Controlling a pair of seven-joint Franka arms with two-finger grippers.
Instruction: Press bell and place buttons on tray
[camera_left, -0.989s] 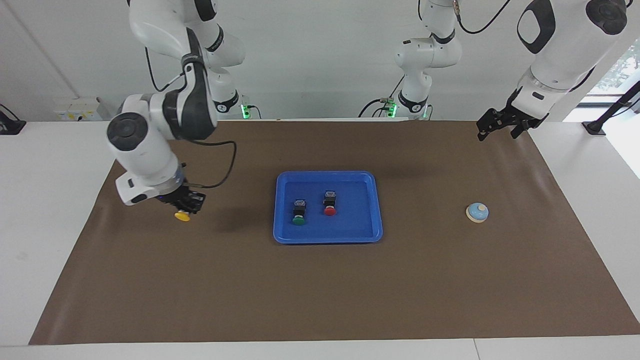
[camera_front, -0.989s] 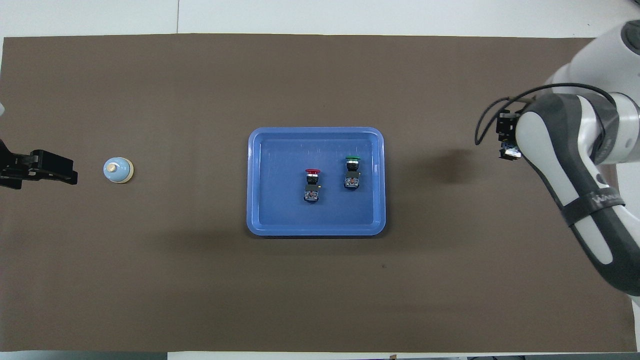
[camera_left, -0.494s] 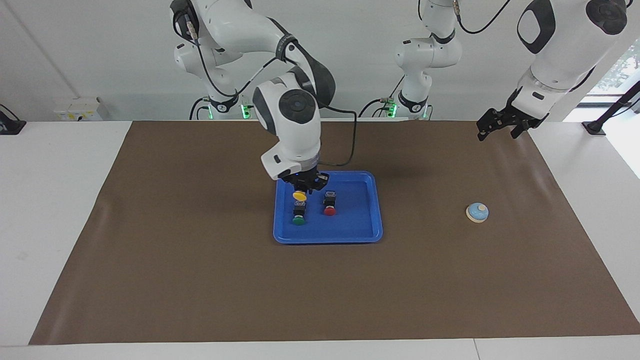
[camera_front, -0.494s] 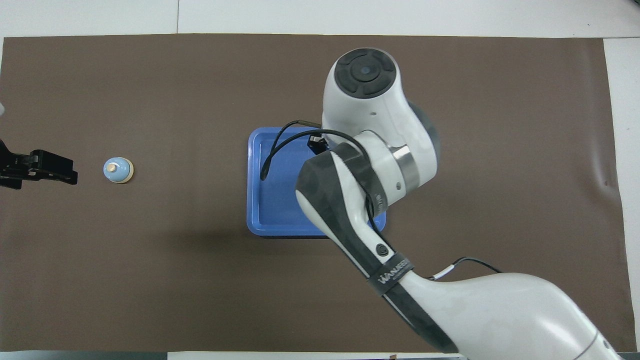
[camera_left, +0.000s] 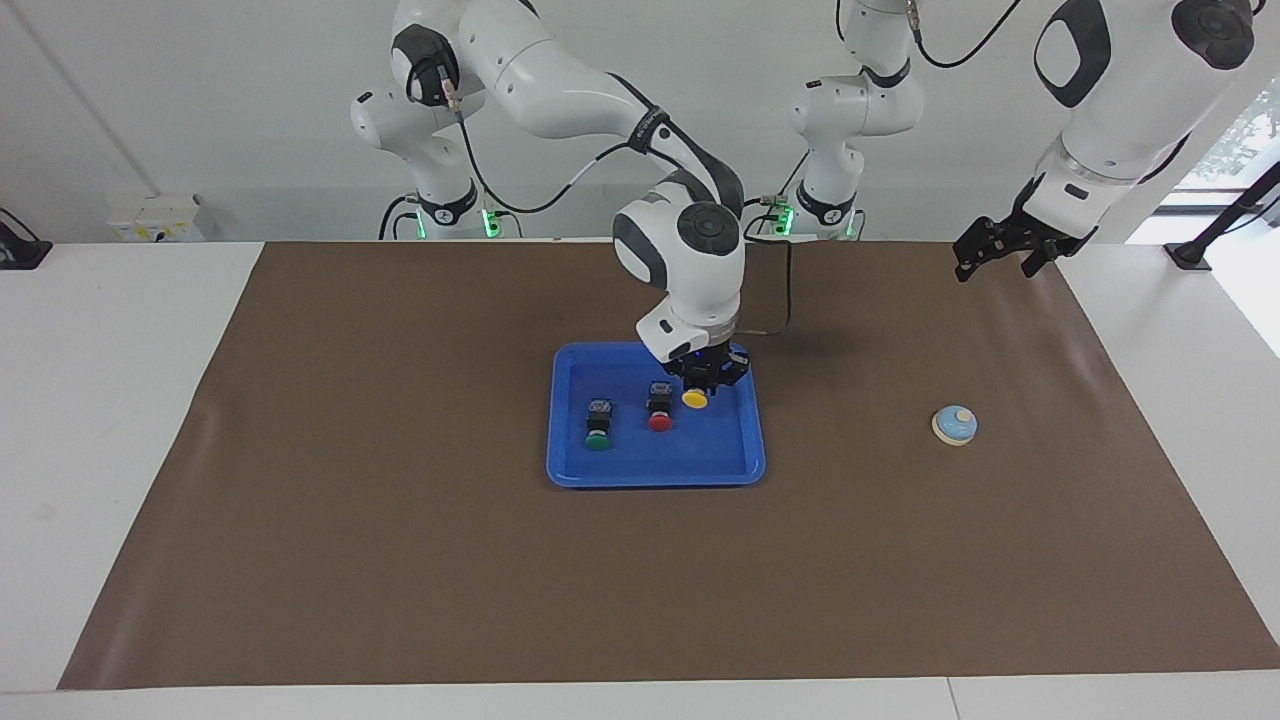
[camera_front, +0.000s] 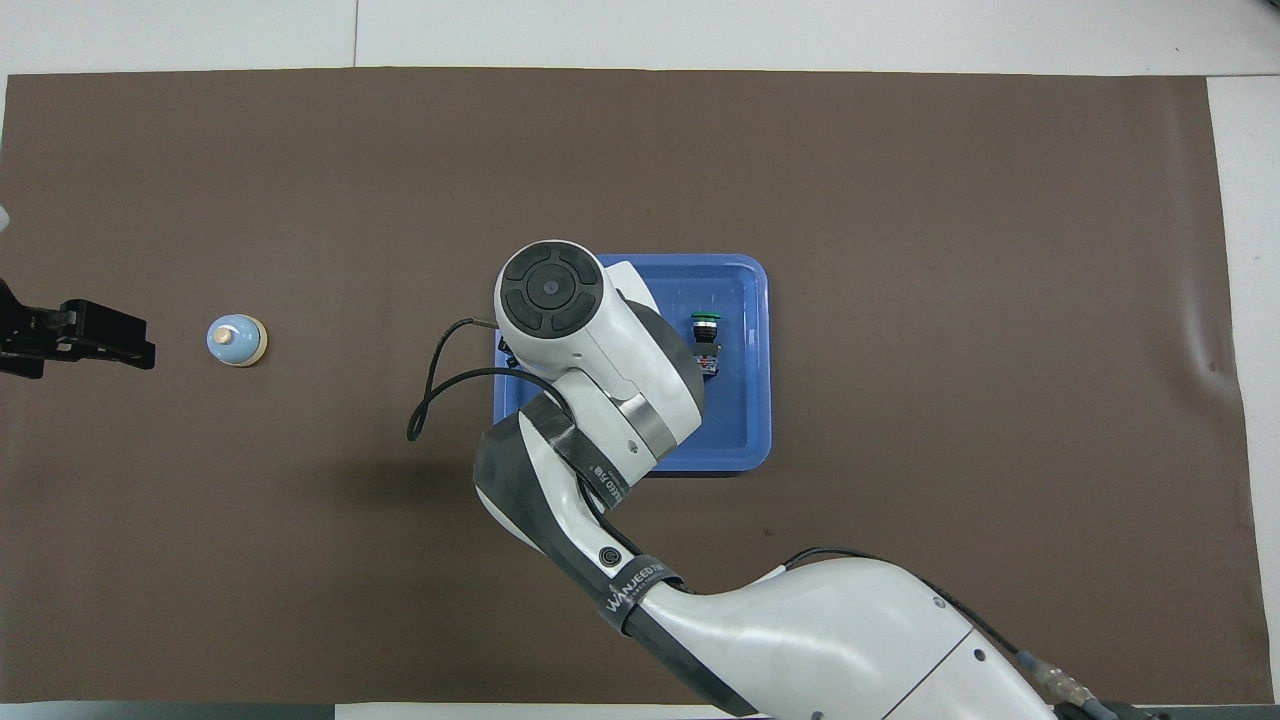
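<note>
Right pincer (camera_left: 697, 386), clenched on yellow button (camera_left: 695, 399), shifted along tray (camera_left: 655, 476); now beside red button (camera_left: 659, 421). Left pincer (camera_left: 995, 249) released, waiting.

Two buttons (camera_left: 627, 420) lie in the tray (camera_left: 560, 470); the bell (camera_left: 954, 425) sits toward the left arm's end.

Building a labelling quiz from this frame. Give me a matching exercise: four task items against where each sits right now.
Items:
1. yellow button
2. green button
3. bell
4. left gripper

Places:
A. on the mat, toward the left arm's end
B. lying in the tray, nearest the right arm's end
C. held by the right gripper over the tray
D. open, raised over the mat's corner, waiting

Pairs: 1-C, 2-B, 3-A, 4-D
</note>
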